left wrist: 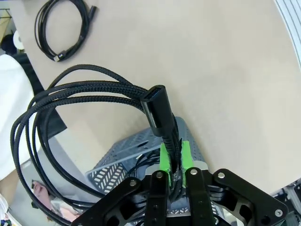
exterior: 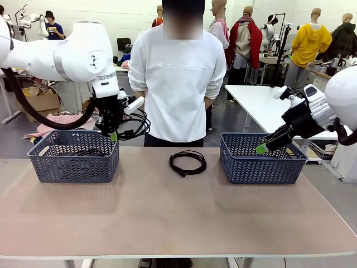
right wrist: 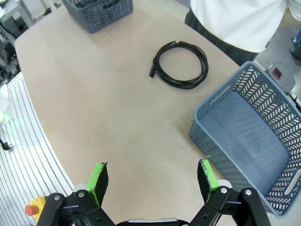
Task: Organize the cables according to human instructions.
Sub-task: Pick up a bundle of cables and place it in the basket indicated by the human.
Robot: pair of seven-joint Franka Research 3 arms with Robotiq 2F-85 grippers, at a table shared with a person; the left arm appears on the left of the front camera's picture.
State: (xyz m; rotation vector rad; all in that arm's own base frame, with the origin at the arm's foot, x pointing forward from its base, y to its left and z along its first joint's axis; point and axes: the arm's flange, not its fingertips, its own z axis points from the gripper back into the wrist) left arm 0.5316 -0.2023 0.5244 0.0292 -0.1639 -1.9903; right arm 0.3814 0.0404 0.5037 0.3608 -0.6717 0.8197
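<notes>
My left fingers (left wrist: 164,157) are clenched on a coiled cable (left wrist: 84,92), holding it above the left basket (exterior: 75,162), where another cable (exterior: 83,152) lies. My right fingers (right wrist: 99,181) stand released, holding nothing, by the right basket (exterior: 262,164). Farther out, a third coil (exterior: 188,162) lies on the surface (exterior: 167,212) between the baskets, before the person (exterior: 177,84).

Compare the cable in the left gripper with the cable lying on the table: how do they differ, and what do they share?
The held cable hangs in the air, pinched by the shut left gripper over the left basket; the table cable lies flat, untouched. The held cable's loops splay loosely; the table cable is a neat round coil. Both are thin, black and coiled.
</notes>
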